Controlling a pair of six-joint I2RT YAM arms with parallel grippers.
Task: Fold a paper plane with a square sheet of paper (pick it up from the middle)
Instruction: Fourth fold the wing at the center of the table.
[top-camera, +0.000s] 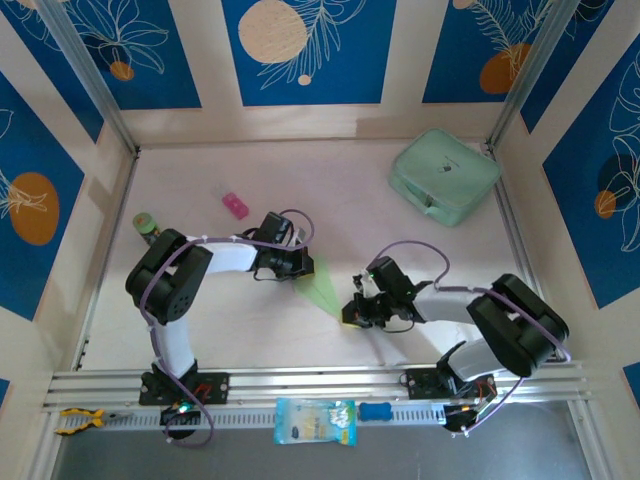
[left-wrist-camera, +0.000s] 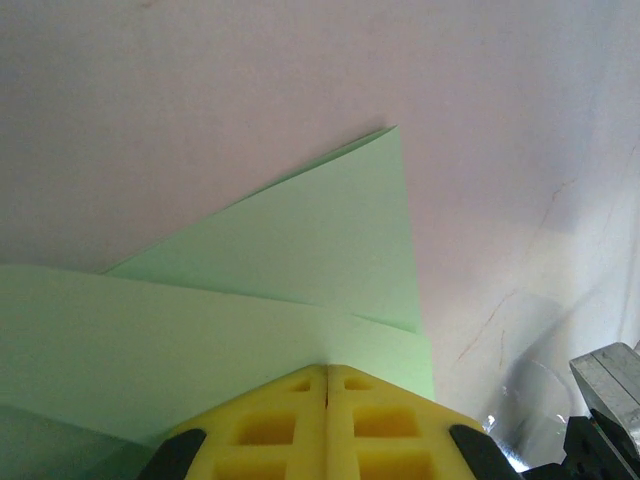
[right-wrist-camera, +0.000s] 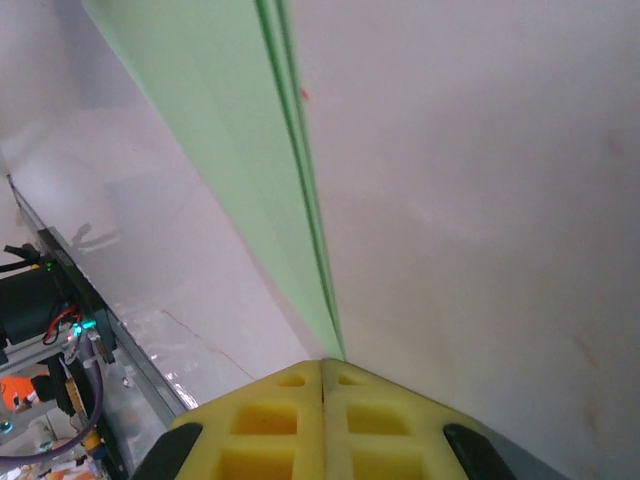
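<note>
The pale-green sheet of paper (top-camera: 322, 290) is folded into a pointed, dart-like shape and stretches between my two grippers at the table's middle. My left gripper (top-camera: 303, 268) is at the paper's wide end. In the left wrist view its yellow fingers (left-wrist-camera: 327, 368) are shut, with the layered paper (left-wrist-camera: 300, 260) running out from their tips. My right gripper (top-camera: 352, 312) is at the narrow end. In the right wrist view its jaws (right-wrist-camera: 322, 362) are shut, and the paper (right-wrist-camera: 230, 130) shows its broad face, widening out from the tips.
A thick mint-green zip case (top-camera: 444, 175) lies at the back right. A small pink item (top-camera: 235, 205) and a green bottle (top-camera: 146, 222) sit at the left. On the front rail lie a blue packet (top-camera: 315, 420) and a yellow-handled tool (top-camera: 78, 420).
</note>
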